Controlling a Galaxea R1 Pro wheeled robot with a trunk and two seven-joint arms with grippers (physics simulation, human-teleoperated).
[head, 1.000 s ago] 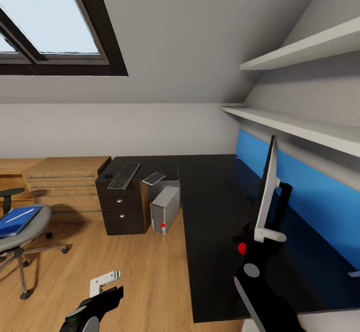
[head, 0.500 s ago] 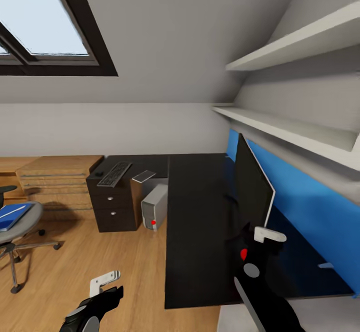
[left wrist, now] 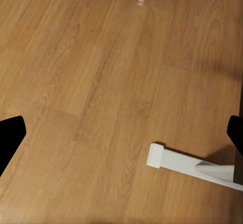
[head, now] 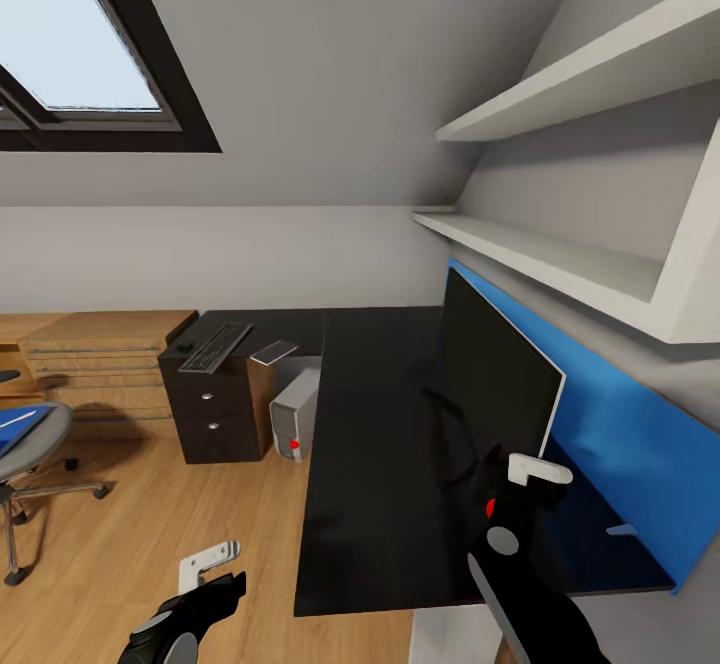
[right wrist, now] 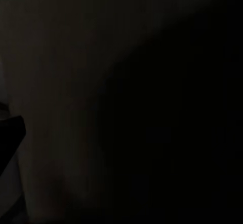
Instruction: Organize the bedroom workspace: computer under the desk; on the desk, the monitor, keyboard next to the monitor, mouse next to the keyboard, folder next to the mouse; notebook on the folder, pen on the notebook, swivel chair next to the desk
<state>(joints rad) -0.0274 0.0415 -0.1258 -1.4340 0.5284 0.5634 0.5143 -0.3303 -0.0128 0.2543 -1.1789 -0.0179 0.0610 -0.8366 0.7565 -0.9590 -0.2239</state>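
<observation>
While the right gripper [head: 520,469] at lower right presses against the monitor [head: 495,374] standing on the desk [head: 375,464], its opening cannot be told; the left gripper [head: 205,569], lower left, hangs spread and empty over the floor [left wrist: 101,82].

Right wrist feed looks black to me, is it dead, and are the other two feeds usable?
Right wrist view: nearly all dark, no detail readable, so I cannot tell what it faces. Head view: evenly lit and sharp, the monitor and desk clear. Left wrist view: well lit, the wooden floor slightly soft.
</observation>
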